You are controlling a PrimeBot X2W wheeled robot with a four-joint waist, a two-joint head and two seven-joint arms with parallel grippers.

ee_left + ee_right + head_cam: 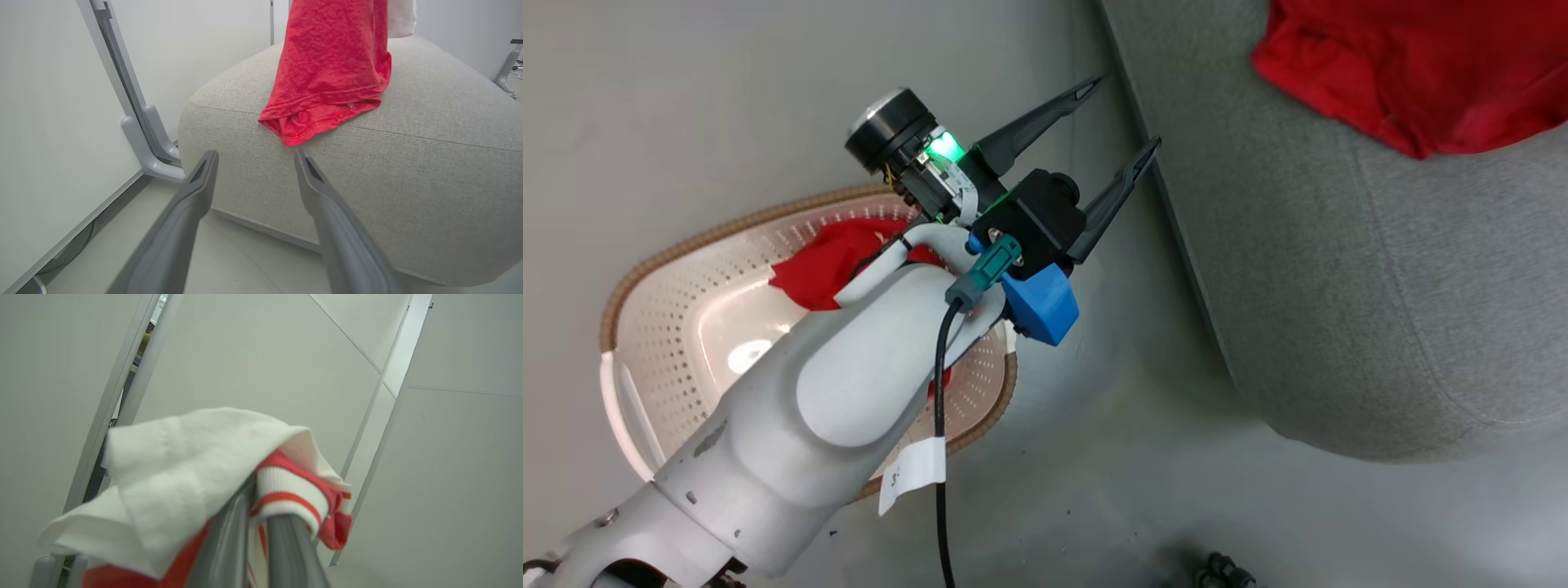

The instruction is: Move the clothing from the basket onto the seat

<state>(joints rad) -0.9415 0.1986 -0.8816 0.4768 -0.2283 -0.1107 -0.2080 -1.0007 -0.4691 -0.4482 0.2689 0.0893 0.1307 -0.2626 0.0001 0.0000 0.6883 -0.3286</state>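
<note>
Right claw (264,500) pinches a red-and-white garment (163,465) by its ribbed edge, which may slip; spread left claw (255,152) faces the sofa (408,163).

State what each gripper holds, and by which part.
The right gripper pinches a red-and-white garment at its striped ribbed trim; the left gripper is open, holding nothing.

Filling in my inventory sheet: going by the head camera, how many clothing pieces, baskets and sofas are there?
Red clothing pieces: 2, the sofa piece and the basket piece
Basket: 1
Sofa: 1
Total: 4
Left out: the red-and-white fabric clamped in the right end effector, possibly the sofa piece's other end.
</note>
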